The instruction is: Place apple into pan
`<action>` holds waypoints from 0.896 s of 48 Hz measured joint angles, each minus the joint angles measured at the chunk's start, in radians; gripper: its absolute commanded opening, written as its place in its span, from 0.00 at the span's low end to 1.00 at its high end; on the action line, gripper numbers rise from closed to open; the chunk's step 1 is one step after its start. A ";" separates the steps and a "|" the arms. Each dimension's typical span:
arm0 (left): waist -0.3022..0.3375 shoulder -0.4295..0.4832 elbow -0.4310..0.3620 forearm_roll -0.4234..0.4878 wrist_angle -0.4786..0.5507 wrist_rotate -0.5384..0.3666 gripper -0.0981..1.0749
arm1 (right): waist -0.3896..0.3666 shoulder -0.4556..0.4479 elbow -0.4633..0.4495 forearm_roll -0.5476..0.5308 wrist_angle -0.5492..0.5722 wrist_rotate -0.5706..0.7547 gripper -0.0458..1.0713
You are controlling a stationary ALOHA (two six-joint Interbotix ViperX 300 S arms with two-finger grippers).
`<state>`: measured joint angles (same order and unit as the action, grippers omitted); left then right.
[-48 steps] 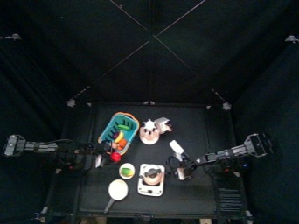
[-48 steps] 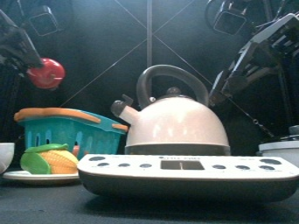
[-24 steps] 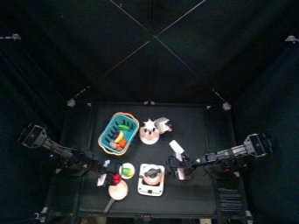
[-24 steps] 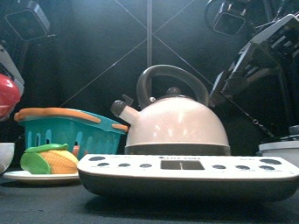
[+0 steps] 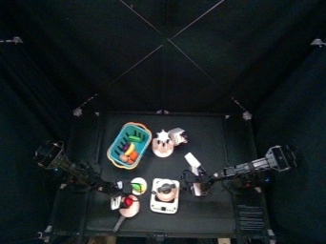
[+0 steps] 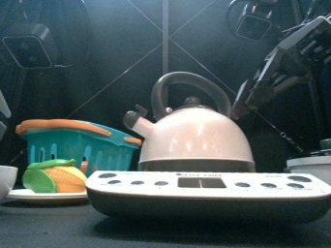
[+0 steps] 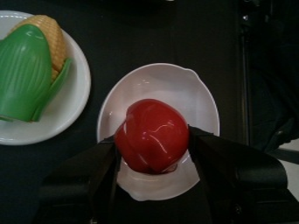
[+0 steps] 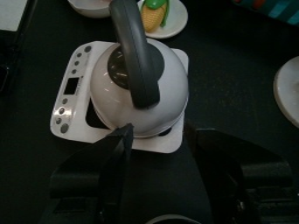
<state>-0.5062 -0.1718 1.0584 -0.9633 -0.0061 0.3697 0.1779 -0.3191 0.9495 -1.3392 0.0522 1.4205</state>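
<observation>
Our left gripper [image 7: 152, 166] clamps the apple [image 7: 151, 135] directly above the pan [image 7: 160, 87] at the near left; carrying looks done, lowering and release remain, while our right gripper [image 8: 152, 144] rests open over the kettle [image 8: 135, 83]

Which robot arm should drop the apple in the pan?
The left. Its gripper already holds the apple right above the white pan. The right gripper is empty, over by the kettle.
</observation>
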 measured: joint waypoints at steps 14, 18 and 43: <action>0.005 -0.003 -0.003 0.017 -0.003 0.002 0.93 | 0.000 0.000 0.000 0.000 -0.002 0.002 0.80; 0.012 -0.005 -0.003 0.026 -0.003 0.000 0.93 | 0.000 0.002 0.000 0.000 -0.002 0.000 0.80; 0.097 -0.141 -0.005 0.207 -0.006 0.006 0.93 | 0.000 0.002 0.000 -0.002 -0.002 0.000 0.80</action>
<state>-0.4096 -0.3129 1.0538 -0.7563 -0.0123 0.3758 0.1779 -0.3175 0.9495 -1.3407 0.0506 1.4205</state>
